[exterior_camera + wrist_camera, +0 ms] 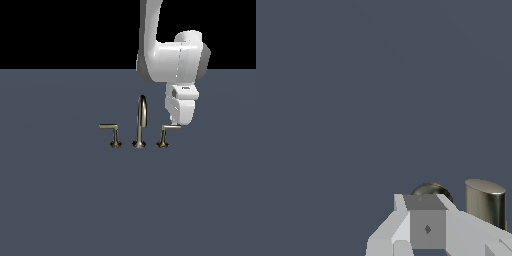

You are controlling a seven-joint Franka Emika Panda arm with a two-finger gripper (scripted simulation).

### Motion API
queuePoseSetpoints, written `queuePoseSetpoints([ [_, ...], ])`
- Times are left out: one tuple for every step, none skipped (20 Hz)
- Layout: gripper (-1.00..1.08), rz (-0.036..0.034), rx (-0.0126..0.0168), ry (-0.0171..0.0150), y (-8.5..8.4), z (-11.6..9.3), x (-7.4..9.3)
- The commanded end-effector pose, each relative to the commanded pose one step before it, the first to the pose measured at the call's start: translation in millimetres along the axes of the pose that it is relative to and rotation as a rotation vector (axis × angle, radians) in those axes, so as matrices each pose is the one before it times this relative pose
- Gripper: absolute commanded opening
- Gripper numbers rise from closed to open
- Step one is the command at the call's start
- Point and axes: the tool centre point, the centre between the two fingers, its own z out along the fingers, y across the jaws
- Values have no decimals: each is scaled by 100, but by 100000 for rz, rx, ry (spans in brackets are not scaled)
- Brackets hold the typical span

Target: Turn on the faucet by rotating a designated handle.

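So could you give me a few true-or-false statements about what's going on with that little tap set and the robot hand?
1. The faucet has two lever handles, one on each side of the spout. True.
2. Both levers point the same way. False: they jut outward, away from the spout.
3. The gripper is by the handle on the exterior view's right. True.
4. The spout is shorter than the handles. False: it rises well above them.
5. The arm reaches in from below the faucet. False: it comes down from above.

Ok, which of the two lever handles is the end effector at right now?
The handle on the exterior view's right, with its lever pointing right. The end effector sits at that lever's tip. Its mirror twin, lever pointing left, stands alone beyond the spout.
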Motion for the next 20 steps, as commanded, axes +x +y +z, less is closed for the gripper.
queuePoseSetpoints([
  [-100,91,25,19,777,-8,458],
  [-100,0,0,0,316,4,167],
  [-100,0,0,0,318,4,169],
  [-100,0,0,0,321,4,171],
  [-100,37,31,5,332,-15,195],
  [-100,0,0,0,326,4,175],
  [-100,0,0,0,0,0,0],
  [-100,-857,1000,-52,-856,-18,-688],
  [-100,46,-52,3,307,-3,-28],
  [-100,56,-63,3,310,4,-22],
  [-100,46,-52,3,311,-4,-28],
  [-100,46,-52,3,313,-4,-29],
  [-100,56,-63,3,316,3,-23],
  [-100,46,-52,3,317,-4,-29],
  [-100,56,-63,3,320,2,-24],
  [-100,56,-63,3,322,2,-24],
  [-100,46,-52,3,323,-5,-30],
  [-100,56,-63,3,326,1,-25],
  [-100,46,-52,3,327,-5,-31],
  [-100,65,-73,4,330,6,-21],
])
